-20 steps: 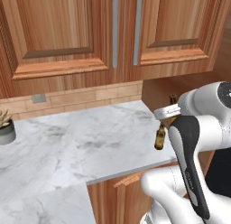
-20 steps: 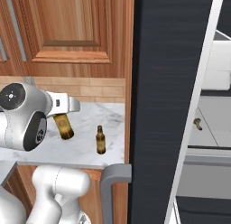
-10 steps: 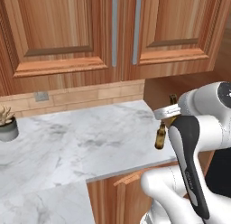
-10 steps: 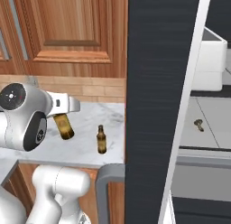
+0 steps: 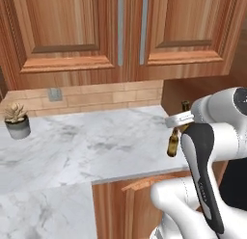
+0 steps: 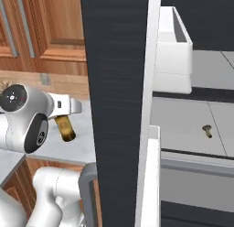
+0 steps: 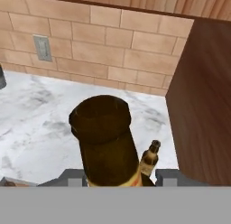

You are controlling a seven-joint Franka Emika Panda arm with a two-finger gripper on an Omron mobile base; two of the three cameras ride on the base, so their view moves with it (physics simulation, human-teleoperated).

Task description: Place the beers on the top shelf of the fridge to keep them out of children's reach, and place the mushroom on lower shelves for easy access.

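Gripper [image 7: 113, 175] closed partway around one beer bottle [image 7: 107, 142]; bottle carried clear of the counter [image 5: 87, 146], its base end pointing away from the hand. Hand view: dark finger tips show at either side of the bottle's labelled body, bottle mouth at picture centre. Right base view: same bottle [image 6: 65, 128] hangs tilted below the gripper, at 9 o'clock from the fridge [image 6: 116, 84].

Second beer bottle [image 7: 150, 159] stands upright on the counter, at 4 o'clock from the held one in the hand view, close to the brown side panel [image 7: 203, 105]. Left base view: a bottle [image 5: 172, 143] shows beside the arm at counter's right edge.

Mushroom [image 6: 207, 130] lies on a light-grey shelf [image 6: 183, 125] inside the fridge, below the white bin [image 6: 171, 56].

Small potted plant [image 5: 17, 121] at counter's far left.
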